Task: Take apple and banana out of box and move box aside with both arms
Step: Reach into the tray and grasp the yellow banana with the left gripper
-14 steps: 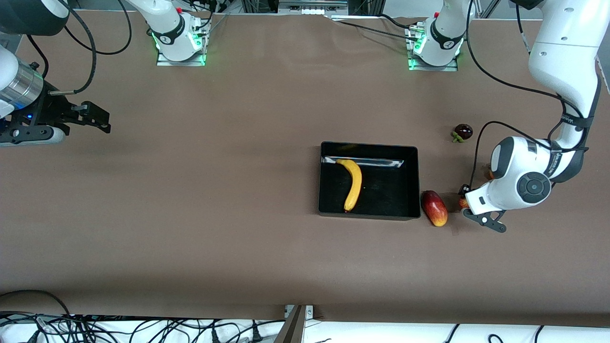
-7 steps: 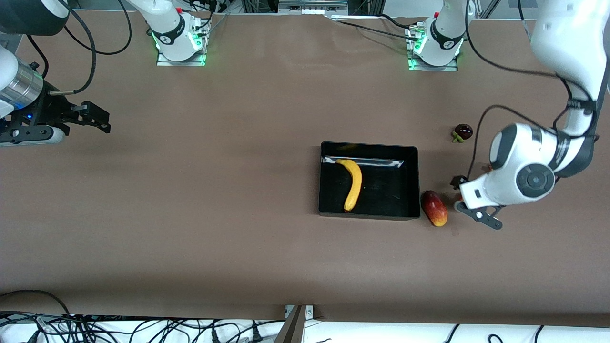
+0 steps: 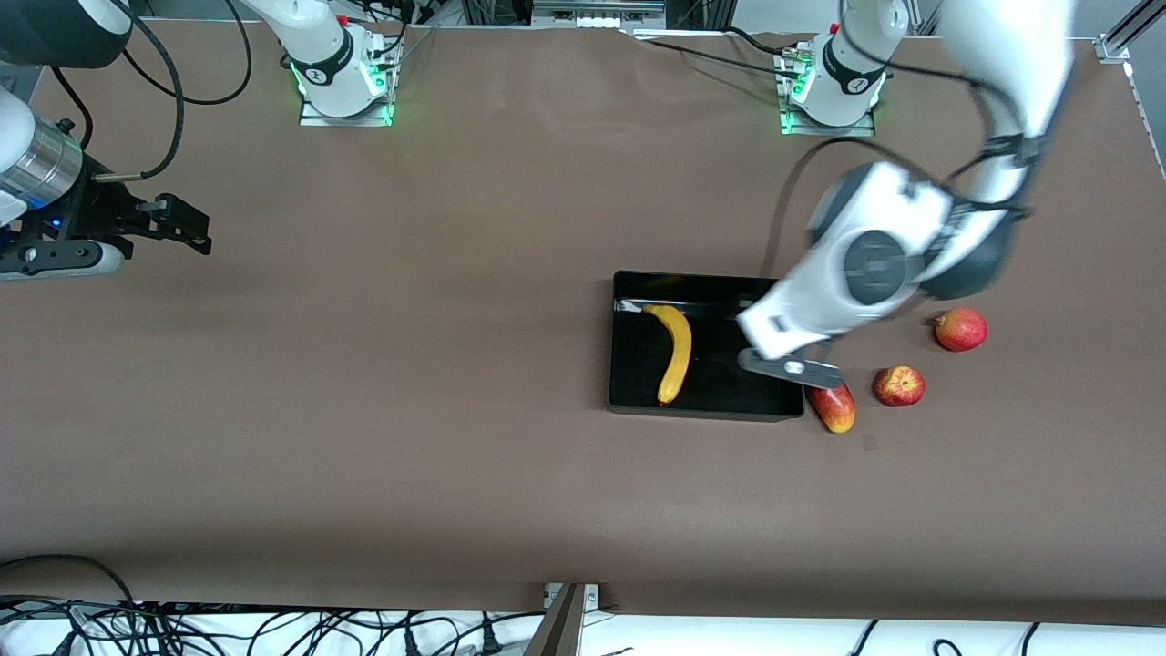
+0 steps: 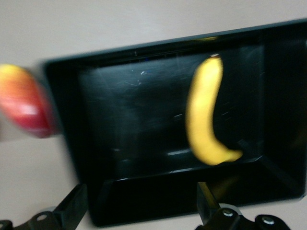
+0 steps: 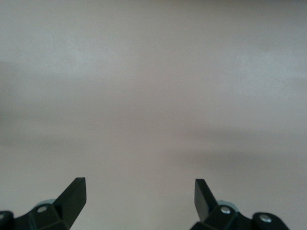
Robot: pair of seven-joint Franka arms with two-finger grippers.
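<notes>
The black box (image 3: 622, 339) lies mid-table with the yellow banana (image 3: 675, 351) in it. Both also show in the left wrist view, the box (image 4: 72, 124) and the banana (image 4: 204, 117). The small red apple (image 3: 899, 385) with yellow streaks lies on the table toward the left arm's end, past the mango (image 3: 834, 407). My left gripper (image 3: 785, 364) hangs open and empty over the box's end nearest the mango; in its wrist view (image 4: 139, 211) the fingers straddle a box wall. My right gripper (image 3: 187, 228) waits open over bare table at the right arm's end (image 5: 139, 196).
The red-yellow mango lies against the box's end wall and shows blurred in the left wrist view (image 4: 24, 103). A rounder red fruit (image 3: 960, 329) lies farther from the front camera than the apple. The left arm's hand and a cable hang above the box's corner.
The left arm has swung from beside the apple to over the box's end, uncovering the apple and the rounder red fruit. The right arm has not moved.
</notes>
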